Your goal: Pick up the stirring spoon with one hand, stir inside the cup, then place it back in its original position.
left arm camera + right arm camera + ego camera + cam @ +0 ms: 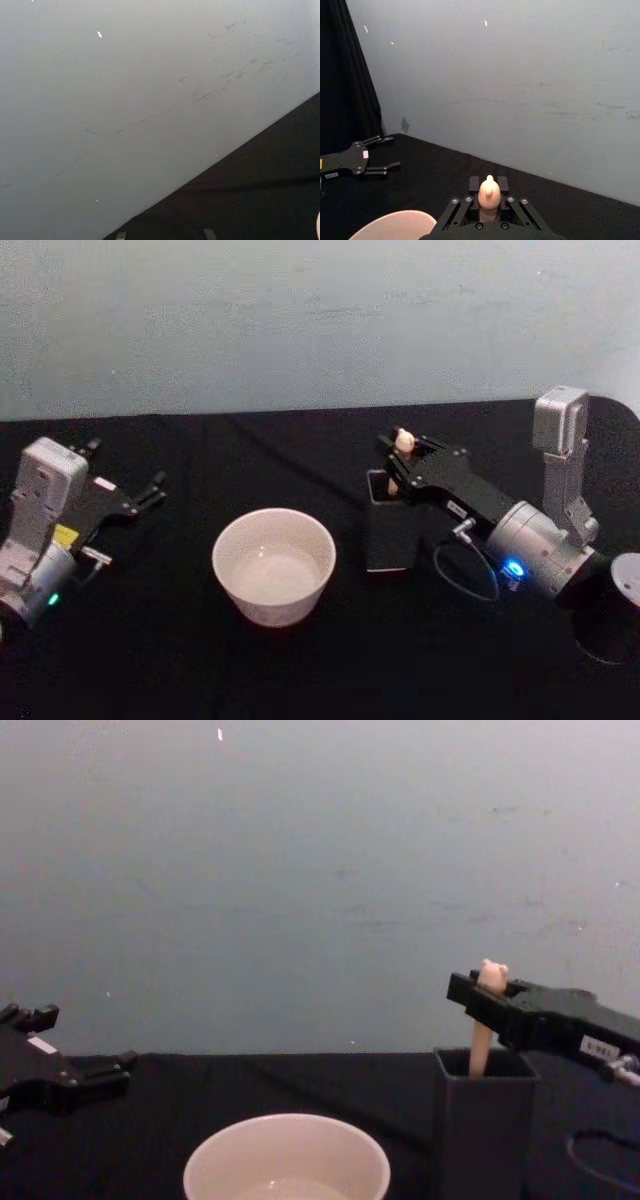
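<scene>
your right gripper (478,992) has its fingers (474,184) clenched on the stirring spoon (482,1020), gripping the beige handle just under the tiny bear head; in the right wrist view the head stands up between the two black finger blocks. the spoon hangs upright with its lower part inside the square mouth of the dark grey holder (390,532), so its bowl is hidden. the gripper reaches in from the right, above the holder's rim, on a silver-grey arm (545,545) with a blue light. the holder stands on the black desk (150,640), just to the right of the cup (274,565); the two are near but apart. the cup is wide, pale cream and round, sitting upright near the middle of the desk. your left gripper (148,492) rests idle at the far left, well apart from the cup, with its fingers (100,1072) released and spread. a pale grey wall (320,870) rises behind the desk
</scene>
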### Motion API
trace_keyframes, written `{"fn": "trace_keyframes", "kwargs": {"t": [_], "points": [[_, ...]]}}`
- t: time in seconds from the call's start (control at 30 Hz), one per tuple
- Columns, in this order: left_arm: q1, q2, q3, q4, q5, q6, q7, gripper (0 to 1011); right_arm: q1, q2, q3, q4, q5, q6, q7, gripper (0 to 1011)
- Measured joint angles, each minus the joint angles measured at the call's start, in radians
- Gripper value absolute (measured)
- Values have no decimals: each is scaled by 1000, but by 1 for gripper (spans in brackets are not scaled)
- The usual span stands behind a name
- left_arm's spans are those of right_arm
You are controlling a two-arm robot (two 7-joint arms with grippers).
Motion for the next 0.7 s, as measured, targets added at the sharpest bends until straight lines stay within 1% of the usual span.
{"fn": "trace_keyframes", "kwargs": {"t": [0.23,0.7], "points": [[0,0,0,0,0,0,0,1001,0,-9,1,14,0,1,-8,214],[0,0,0,0,0,0,0,1001,-2,-12,2,21,-9,7,-16,214]]}}
